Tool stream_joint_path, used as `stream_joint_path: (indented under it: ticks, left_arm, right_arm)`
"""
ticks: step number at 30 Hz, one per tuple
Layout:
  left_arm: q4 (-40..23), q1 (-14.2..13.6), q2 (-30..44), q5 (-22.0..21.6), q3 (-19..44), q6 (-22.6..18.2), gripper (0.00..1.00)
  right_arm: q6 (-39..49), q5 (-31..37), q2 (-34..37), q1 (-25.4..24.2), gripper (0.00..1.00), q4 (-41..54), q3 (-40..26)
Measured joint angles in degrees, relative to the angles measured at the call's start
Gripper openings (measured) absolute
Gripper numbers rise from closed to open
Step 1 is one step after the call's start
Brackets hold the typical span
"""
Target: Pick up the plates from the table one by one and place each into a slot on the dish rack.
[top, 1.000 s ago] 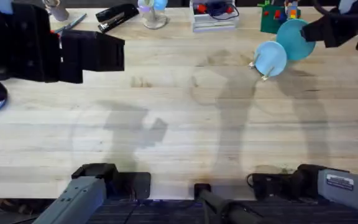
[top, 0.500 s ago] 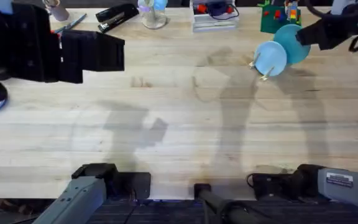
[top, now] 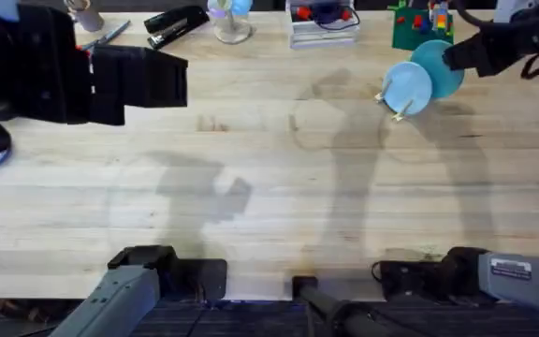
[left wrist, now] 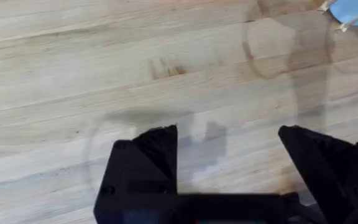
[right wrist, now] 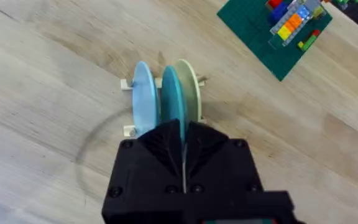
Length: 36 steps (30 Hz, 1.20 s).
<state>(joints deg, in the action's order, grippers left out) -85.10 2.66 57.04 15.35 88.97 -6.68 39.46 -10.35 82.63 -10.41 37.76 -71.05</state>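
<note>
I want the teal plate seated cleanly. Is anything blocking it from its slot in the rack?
Nothing visible blocks it. The right gripper pinches the teal plate, which already stands in the rack between the pale blue plate and a cream plate.

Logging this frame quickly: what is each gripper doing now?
Left gripper: open, empty.
Right gripper: shut on the teal plate in the dish rack.

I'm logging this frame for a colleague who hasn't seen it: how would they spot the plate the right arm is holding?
Look to the table's far right corner, where the dish rack holds upright plates. The teal plate stands in the middle, pinched by the right hand; it is darker than the pale blue plate and the cream plate flanking it.
</note>
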Motion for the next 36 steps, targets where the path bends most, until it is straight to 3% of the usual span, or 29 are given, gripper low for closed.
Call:
stream_joint_path:
  ticks: [36]
  left_arm:
    - [0.00, 0.00, 0.00, 0.00, 0.00, 0.02, 0.993]
  right_arm:
    - [0.00, 0.00, 2.25, 0.00, 0.029, -0.01, 0.00]
